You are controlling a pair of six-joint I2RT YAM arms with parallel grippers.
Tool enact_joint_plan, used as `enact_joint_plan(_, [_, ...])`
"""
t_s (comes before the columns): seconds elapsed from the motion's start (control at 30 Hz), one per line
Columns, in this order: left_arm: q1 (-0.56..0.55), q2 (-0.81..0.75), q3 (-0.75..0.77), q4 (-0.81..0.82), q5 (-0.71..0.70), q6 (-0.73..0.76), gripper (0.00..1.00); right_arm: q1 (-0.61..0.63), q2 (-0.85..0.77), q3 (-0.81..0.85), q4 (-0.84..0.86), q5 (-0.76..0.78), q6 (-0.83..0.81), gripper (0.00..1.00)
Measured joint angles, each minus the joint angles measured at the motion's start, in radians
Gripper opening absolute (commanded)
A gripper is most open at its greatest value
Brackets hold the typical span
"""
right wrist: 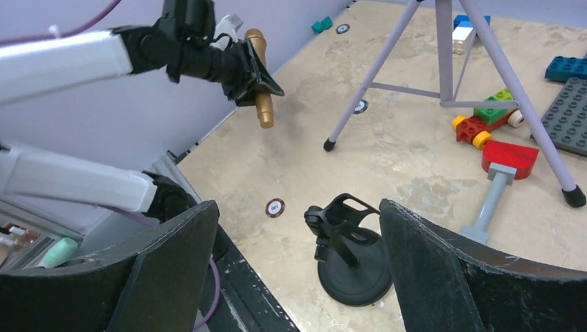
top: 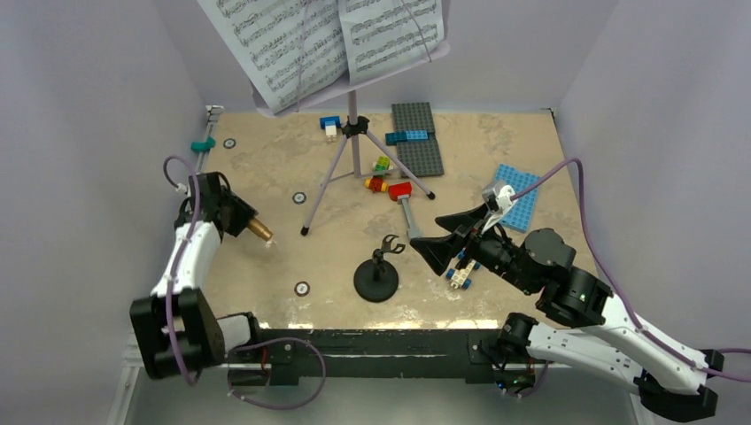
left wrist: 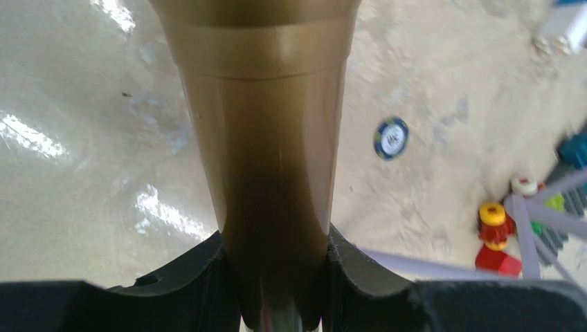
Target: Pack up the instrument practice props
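My left gripper (top: 239,217) is shut on a gold-brown microphone (top: 259,229) and holds it just above the table at the left. In the left wrist view the microphone (left wrist: 266,138) fills the space between the black jaws. The right wrist view shows the microphone (right wrist: 260,83) pointing down out of the left gripper (right wrist: 249,72). The black round-based mic stand (top: 376,276) stands upright near the front, its clip holding nothing. My right gripper (top: 427,232) is open just right of the mic stand (right wrist: 349,259), not touching it. The lilac music stand (top: 354,133) with white sheet-music pages (top: 292,35) stands at the back.
A red-headed grey hammer (top: 403,199) lies by the tripod's right leg. Coloured bricks (top: 379,173), a grey baseplate (top: 416,137) and a blue baseplate (top: 516,197) lie at the back right. A small brick model (top: 462,270) sits under my right arm. Lilac walls close three sides.
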Motion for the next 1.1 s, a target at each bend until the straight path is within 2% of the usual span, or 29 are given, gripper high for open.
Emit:
enact_joint_plan(0.07, [0.065, 0.137, 0.051, 0.001, 0.038, -0.010, 0.00, 0.000, 0.000, -0.012, 0.000, -0.001, 0.003, 0.91])
enact_joint_plan(0.17, [0.092, 0.283, 0.161, -0.003, 0.057, -0.005, 0.00, 0.000, -0.005, -0.024, -0.002, -0.002, 0.003, 0.91])
enact_joint_plan(0.27, [0.108, 0.390, 0.273, 0.005, 0.067, 0.010, 0.01, 0.000, -0.012, -0.031, -0.008, -0.001, -0.001, 0.91])
enact_joint_plan(0.37, [0.134, 0.456, 0.328, 0.008, 0.067, 0.031, 0.06, 0.000, -0.011, -0.031, -0.008, -0.001, -0.010, 0.91])
enact_joint_plan(0.67, [0.164, 0.610, 0.366, -0.043, 0.006, 0.108, 0.18, 0.000, -0.013, -0.031, -0.037, 0.001, -0.051, 0.91])
enact_joint_plan(0.77, [0.164, 0.651, 0.400, -0.064, -0.029, 0.135, 0.26, 0.000, -0.019, -0.031, -0.044, 0.010, -0.062, 0.92])
enact_joint_plan(0.9, [0.164, 0.677, 0.418, -0.070, -0.076, 0.164, 0.34, 0.000, -0.021, -0.031, -0.044, 0.020, -0.072, 0.92])
enact_joint_plan(1.1, [0.164, 0.679, 0.418, -0.079, -0.114, 0.196, 0.40, 0.000, -0.013, -0.031, -0.044, 0.026, -0.087, 0.92])
